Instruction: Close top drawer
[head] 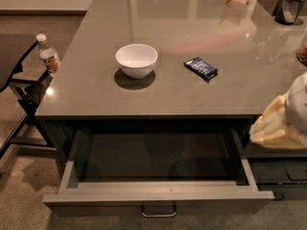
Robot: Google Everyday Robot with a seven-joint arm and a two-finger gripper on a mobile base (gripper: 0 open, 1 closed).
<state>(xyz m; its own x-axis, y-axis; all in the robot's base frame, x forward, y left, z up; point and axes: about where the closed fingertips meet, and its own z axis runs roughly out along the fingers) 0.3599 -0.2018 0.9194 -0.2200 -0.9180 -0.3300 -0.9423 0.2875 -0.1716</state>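
The top drawer [158, 195] is pulled wide open under the grey countertop [192, 80]. It is wide and shallow, and its inside looks empty. Its front panel faces me, with a U-shaped metal pull [159, 211] at the centre. My gripper [276, 126], pale yellow with a white arm behind it, is at the right edge of the view. It is beside the drawer's right side wall, level with the countertop's front edge. It is apart from the pull.
On the countertop are a white bowl [136, 60], a dark blue snack packet [201, 68], and containers at the far right [288, 4]. A water bottle [48, 56] stands next to a black chair [19, 95] at the left. Lower drawer fronts [283, 176] are at the right.
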